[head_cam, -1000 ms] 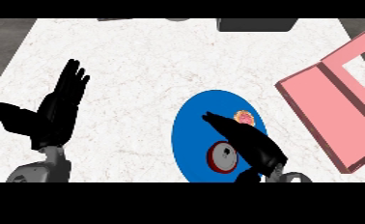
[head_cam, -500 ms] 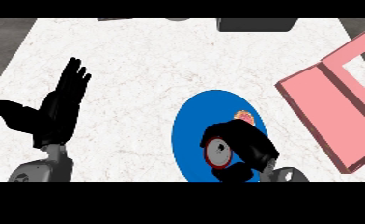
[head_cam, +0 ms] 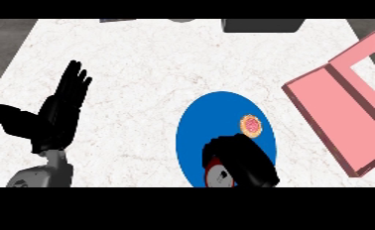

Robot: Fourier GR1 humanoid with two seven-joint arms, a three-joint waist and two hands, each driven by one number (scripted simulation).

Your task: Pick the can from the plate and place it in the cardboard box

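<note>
Right hand: at your 6 o'clock, fingers curled round the can, over the plate's near part.
Plate: blue, with a small round pastry on its far side.
Left hand: 9 o'clock, fingers straight, resting.
Box: pink, open, 3 o'clock, apart from the plate.
Counter: white marble running to 12 o'clock; dark block at its far edge.

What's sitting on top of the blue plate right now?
A small round orange-pink item and the can sit on the blue plate. The right hand curls round the can, hiding all but part of its grey end and red rim.
</note>
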